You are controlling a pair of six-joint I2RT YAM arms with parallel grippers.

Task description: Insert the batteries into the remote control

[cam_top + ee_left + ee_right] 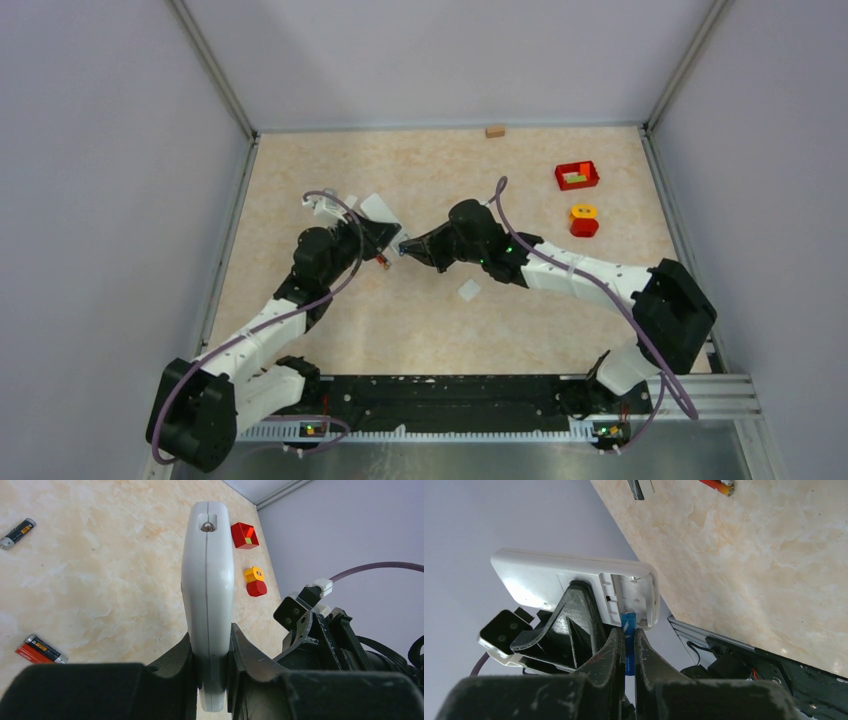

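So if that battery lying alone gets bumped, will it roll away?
Probably: the battery is a round cylinder lying on its side on the table, so a sideways nudge likely rolls it. It looks stiff and smooth, maybe slippery to pinch.

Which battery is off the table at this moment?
The blue battery, pinched in the jaws of the right gripper, with its tip at the remote control's open compartment. The rest lie loose on the table: a single battery and a pair.

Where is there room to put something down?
Bare table lies between the white piece and the black rail, and along the back wall left of the wooden block. The middle is crowded around the remote control.
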